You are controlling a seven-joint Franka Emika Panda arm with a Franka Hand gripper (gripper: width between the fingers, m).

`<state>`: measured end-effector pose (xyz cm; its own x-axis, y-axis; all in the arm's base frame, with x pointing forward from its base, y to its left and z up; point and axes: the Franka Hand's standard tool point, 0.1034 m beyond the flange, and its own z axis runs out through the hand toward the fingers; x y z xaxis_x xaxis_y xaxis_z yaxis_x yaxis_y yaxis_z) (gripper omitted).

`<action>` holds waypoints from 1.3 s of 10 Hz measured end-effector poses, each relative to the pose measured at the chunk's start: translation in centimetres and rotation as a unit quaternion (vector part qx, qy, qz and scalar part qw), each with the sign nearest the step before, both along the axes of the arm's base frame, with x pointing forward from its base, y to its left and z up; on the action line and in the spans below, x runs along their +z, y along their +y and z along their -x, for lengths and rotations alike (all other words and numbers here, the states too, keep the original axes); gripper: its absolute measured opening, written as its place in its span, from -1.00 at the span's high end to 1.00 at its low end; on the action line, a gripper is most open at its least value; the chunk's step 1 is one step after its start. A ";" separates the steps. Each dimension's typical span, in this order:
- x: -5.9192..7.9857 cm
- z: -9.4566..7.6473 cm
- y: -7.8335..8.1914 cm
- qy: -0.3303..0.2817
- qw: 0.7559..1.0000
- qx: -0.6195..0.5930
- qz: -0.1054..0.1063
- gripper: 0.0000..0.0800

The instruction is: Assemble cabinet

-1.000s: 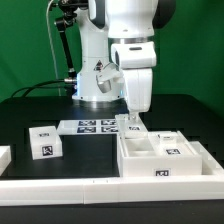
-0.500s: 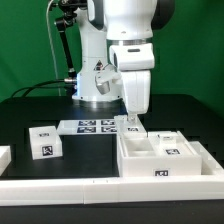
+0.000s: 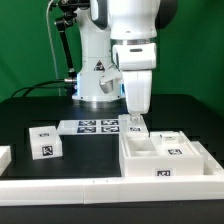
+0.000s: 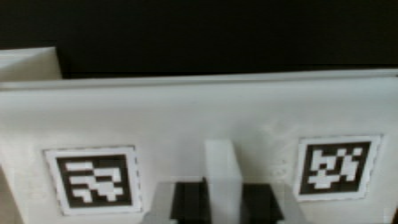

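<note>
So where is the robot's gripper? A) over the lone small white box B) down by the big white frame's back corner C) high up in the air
B: the gripper is low beside the back corner of the large white plastic box frame.

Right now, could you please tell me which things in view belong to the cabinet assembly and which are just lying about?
Belong to the job:
large white frame
drawer box inside it
loose tagged box, exterior view's left
tagged white part at the gripper

Just there:
marker board
robot pedestal
</note>
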<state>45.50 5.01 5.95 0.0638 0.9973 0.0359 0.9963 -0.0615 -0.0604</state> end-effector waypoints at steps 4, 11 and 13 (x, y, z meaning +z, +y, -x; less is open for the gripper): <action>0.5 -0.3 0.1 -0.005 1.000 -0.003 0.002 0.83; 0.0 -0.2 0.2 -0.013 1.000 -0.005 -0.004 0.83; -0.1 -0.2 0.1 -0.012 1.000 -0.005 -0.005 0.83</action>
